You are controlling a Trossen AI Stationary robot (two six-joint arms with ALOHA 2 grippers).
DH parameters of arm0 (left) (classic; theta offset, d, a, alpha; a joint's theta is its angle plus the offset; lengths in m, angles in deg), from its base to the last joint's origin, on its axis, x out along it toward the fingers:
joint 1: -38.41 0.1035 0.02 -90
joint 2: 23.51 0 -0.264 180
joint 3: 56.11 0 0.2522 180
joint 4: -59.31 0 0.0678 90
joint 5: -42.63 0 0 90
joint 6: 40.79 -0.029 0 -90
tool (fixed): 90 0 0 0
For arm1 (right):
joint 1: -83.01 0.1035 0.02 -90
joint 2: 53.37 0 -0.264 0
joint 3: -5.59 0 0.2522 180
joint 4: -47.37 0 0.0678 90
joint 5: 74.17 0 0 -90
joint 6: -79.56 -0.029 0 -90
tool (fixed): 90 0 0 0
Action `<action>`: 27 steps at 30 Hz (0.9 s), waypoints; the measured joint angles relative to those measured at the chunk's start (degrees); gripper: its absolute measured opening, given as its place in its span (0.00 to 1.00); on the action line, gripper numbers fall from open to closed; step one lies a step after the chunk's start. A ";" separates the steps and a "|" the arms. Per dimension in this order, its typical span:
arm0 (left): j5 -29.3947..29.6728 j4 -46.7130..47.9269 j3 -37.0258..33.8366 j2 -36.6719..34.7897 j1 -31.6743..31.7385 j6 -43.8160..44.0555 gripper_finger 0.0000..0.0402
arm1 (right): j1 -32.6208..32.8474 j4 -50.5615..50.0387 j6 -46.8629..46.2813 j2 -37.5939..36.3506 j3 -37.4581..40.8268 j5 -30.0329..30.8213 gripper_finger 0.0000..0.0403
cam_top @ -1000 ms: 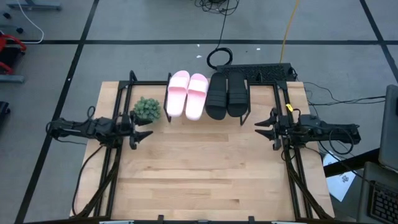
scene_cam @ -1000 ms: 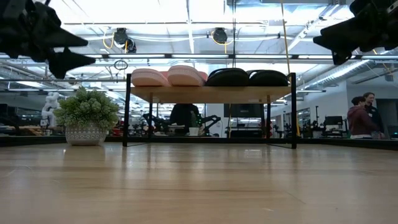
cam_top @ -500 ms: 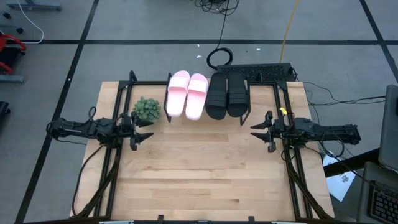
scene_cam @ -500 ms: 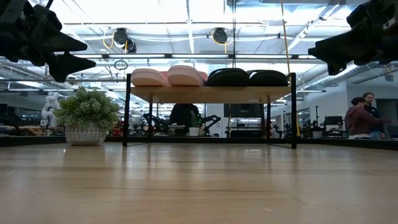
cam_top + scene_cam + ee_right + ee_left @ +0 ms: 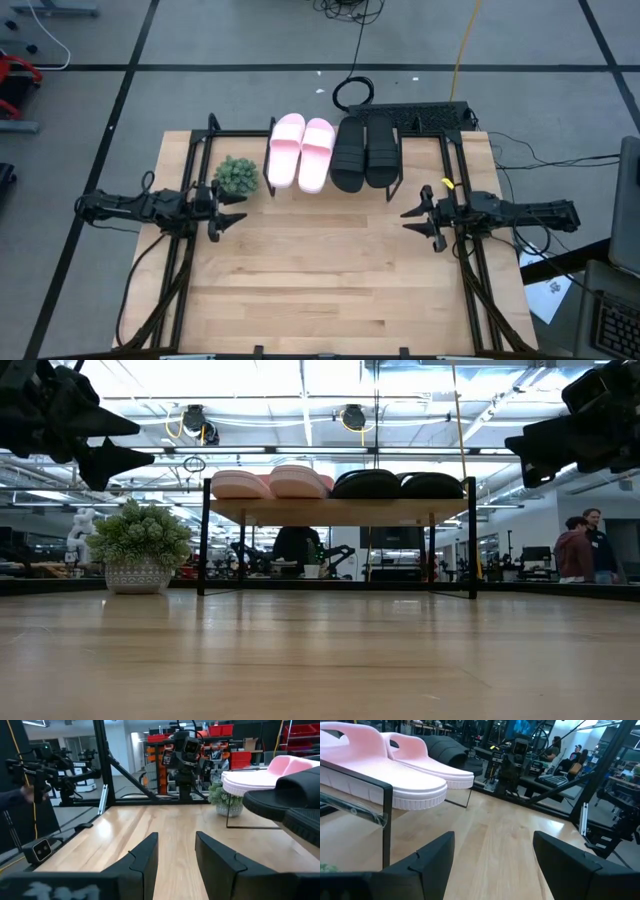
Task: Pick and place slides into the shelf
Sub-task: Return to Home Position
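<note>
pink slides [image 5: 300, 152]: up on top of the shelf [image 5: 340, 511], side by side on its left half, the two soles close together with a narrow gap between them
black slides [image 5: 365, 153]: right next to the pink pair on the shelf's right half, so all four sit in one tidy row across the board, straps up
shelf: standing at the far edge of the table [image 5: 320, 290], its board level on thin black legs, roughly midway between the two arms
plant [image 5: 237, 175]: a small potted one on the table just beside the shelf's left legs, apart from the slides
left gripper [image 5: 236, 208]: hanging above the table on the left side, near the plant, pointing in toward the middle, fingers spread wide with only bare wood showing between them
right gripper [image 5: 408, 219]: across on the right side, above the table and clear of the shelf's right legs, pointing in toward the middle too, fingers parted and holding nothing
person [image 5: 574, 552]: in a dark red top, standing in the room beyond the table, off past the shelf's right end in the low view
</note>
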 joint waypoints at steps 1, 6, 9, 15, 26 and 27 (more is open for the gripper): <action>0.00 -0.10 0.00 0.00 0.00 -0.02 0.67 | 0.00 0.46 -0.01 -0.02 0.09 -0.02 0.29; 0.02 -0.03 0.00 0.00 0.00 -0.02 0.67 | 0.00 0.64 -3.43 0.00 0.15 -0.06 0.29; 0.02 -0.03 0.00 0.00 0.00 -0.04 0.67 | 0.00 0.70 -4.43 0.00 0.21 -0.07 0.29; 0.02 -0.02 0.00 0.00 -0.04 -0.09 0.67 | 0.00 0.77 -4.34 0.00 0.27 -0.07 0.29; 0.02 0.00 0.00 0.00 -0.02 -0.13 0.67 | 0.00 0.84 -4.34 0.00 0.32 -0.07 0.29; 0.02 -0.01 0.00 0.00 -0.02 -0.13 0.67 | 0.00 0.85 -4.34 0.00 0.32 -0.07 0.29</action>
